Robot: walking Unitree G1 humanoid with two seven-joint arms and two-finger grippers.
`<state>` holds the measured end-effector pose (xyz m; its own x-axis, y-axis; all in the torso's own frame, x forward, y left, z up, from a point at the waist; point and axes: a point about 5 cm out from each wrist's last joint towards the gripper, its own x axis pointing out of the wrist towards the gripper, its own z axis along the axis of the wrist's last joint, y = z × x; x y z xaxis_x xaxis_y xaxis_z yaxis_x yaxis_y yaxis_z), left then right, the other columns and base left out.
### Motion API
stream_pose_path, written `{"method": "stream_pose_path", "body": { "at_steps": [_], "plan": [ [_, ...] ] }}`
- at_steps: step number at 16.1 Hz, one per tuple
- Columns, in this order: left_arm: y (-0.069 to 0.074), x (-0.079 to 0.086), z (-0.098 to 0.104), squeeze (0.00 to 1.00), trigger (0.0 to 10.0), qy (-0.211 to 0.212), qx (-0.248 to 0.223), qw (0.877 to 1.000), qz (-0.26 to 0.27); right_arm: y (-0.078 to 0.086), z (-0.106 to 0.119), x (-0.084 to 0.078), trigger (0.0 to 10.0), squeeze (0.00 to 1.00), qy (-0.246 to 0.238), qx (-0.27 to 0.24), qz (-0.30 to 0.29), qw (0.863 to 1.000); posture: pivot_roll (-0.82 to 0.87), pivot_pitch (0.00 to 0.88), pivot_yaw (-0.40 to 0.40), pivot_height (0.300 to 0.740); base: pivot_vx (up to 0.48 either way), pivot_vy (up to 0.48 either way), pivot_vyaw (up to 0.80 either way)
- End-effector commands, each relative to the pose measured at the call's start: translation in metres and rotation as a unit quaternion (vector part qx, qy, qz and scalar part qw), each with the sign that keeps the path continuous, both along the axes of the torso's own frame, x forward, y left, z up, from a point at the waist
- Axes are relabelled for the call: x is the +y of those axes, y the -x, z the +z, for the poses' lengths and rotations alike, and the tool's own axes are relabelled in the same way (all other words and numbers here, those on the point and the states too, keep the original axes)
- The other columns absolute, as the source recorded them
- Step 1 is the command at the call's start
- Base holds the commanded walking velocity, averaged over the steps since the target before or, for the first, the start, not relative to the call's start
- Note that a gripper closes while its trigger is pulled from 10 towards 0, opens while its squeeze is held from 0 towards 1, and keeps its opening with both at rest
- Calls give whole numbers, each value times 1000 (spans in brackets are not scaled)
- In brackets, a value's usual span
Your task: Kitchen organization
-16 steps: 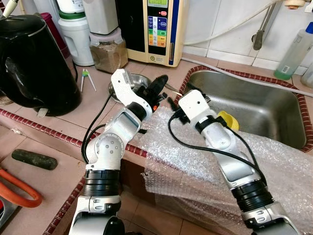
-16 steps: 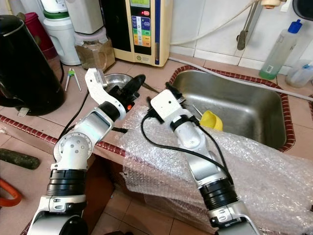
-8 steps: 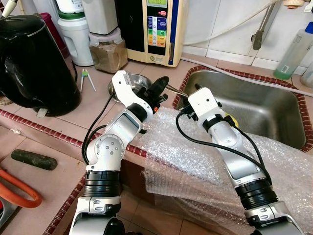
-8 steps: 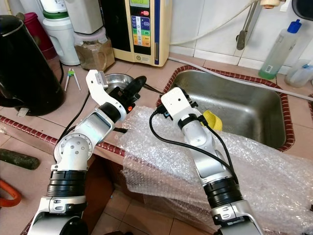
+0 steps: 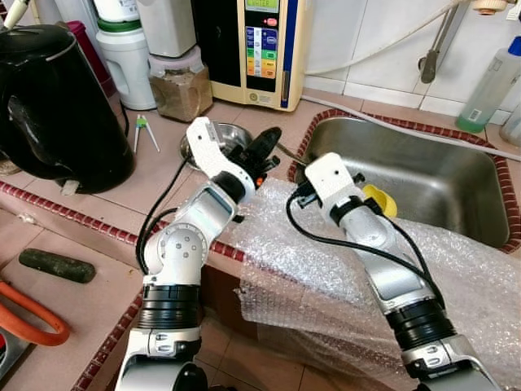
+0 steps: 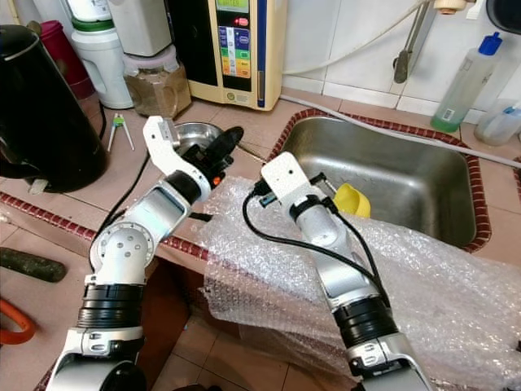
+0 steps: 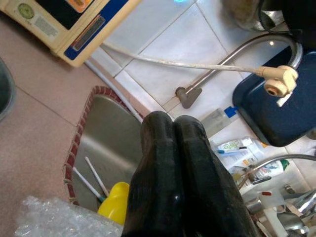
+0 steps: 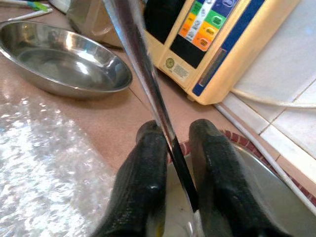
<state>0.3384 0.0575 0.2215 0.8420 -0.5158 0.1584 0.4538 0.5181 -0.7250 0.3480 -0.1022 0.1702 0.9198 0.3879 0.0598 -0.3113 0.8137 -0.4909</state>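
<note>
The right gripper (image 8: 175, 163) pinches a thin, shiny metal utensil (image 8: 143, 84) over the near-left rim of the steel sink (image 5: 423, 175), above crinkled bubble wrap (image 5: 326, 277). Just left, the left gripper (image 7: 173, 158), fingers pressed together and empty, hovers beside a shallow round steel bowl (image 8: 59, 64) on the tiled counter (image 5: 155, 179)

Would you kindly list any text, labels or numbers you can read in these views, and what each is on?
None can be read.
Cream water appliance: coloured button panel and display, lettering too small.
Round seal on the appliance: blurred.
Bottles by the tap: labels blurred.
Spray bottle: no legible label.
</note>
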Motion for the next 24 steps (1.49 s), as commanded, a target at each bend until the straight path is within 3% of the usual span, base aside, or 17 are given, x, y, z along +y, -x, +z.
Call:
{"method": "stream_pose_path", "body": {
  "at_steps": [1, 11, 12, 13, 14, 17, 19, 22, 24],
  "plan": [
    [8, -18, -4, 0, 0, 24, 14, 999, -23, -1, 2, -2, 0, 0, -3, -2, -4, 1000, 17, 77, 42, 740, 0, 0, 0],
    [11, -21, -8, 0, 0, 16, 21, 999, -27, -4, -2, -11, 0, 0, 15, -3, -30, 999, 19, 81, 47, 740, 0, 0, 0],
    [11, -20, -10, 0, 1137, 7, 21, 999, -23, -5, 0, -14, 0, 0, 18, -9, -35, 999, 19, 81, 47, 740, 0, 0, 0],
    [11, -19, -10, 0, 10000, 3, 21, 1000, -21, -5, 1, -15, 0, 0, 19, -10, -36, 999, 19, 81, 47, 740, 0, 0, 0],
    [10, -17, -12, 1000, 10000, -12, 17, 1000, -17, -7, 3, -19, 0, 0, 26, -16, -39, 999, 20, 81, 45, 740, 0, 0, 0],
    [8, -9, -15, 1000, 10000, -25, 9, 1000, -15, -15, 17, -37, 0, 0, 39, -38, -59, 997, 25, 80, 42, 740, 0, 0, 0],
    [8, -9, -14, 1000, 10000, -24, 9, 1000, -16, -16, 17, -37, 0, 0, 40, -38, -59, 997, 25, 80, 42, 740, 0, 0, 0],
    [12, -9, -23, 1000, 10000, -61, 0, 998, -23, -17, 16, -47, 0, 0, 41, -38, -63, 996, 27, 79, 41, 740, 0, 0, 0],
    [15, -4, -37, 1000, 10000, -102, 2, 994, -29, -23, 17, -66, 0, 0, 64, -37, -73, 995, 23, 81, 44, 740, 0, 0, 0]
  ]
}}
